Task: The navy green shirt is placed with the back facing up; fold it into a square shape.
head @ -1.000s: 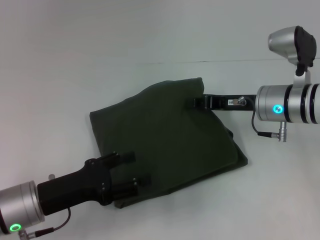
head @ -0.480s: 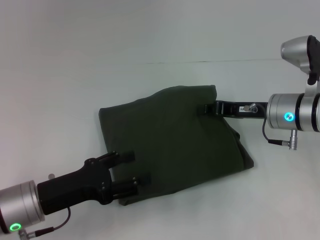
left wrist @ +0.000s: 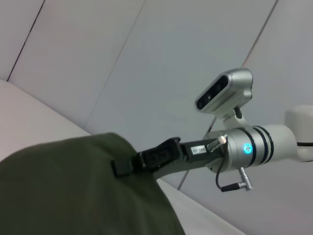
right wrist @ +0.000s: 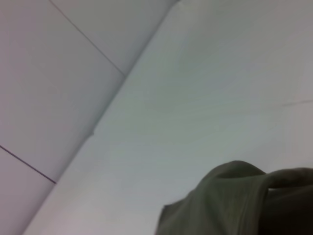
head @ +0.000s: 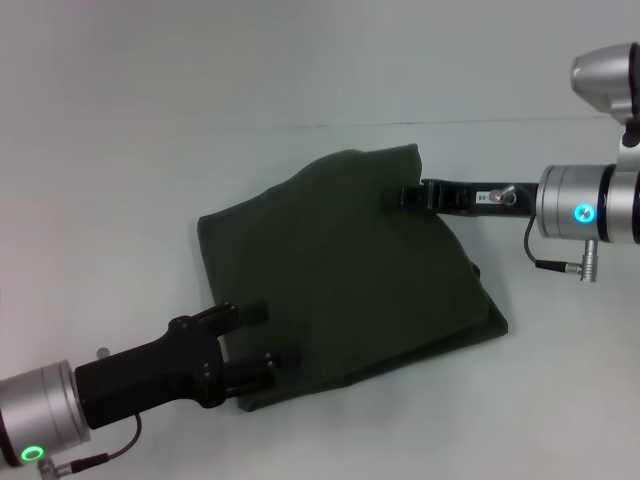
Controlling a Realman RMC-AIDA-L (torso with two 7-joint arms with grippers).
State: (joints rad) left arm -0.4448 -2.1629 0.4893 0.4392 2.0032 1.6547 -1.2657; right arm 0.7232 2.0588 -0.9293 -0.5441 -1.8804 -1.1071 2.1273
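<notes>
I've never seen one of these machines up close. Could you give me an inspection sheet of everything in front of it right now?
Surface: plain white table, bare around the cloth.
Job's things: navy green shirt, already folded into a rough, crooked rectangle, plain side up; its far corner is lifted off the table.
Clutter: nothing seen.
Grippers: left gripper at the shirt's near edge, jaws open over the fabric; right gripper at the raised far corner, jaws shut on the shirt.
Cables: a short lead loops under the right wrist; another under the left wrist.
Surroundings: pale panelled wall behind the table.
</notes>
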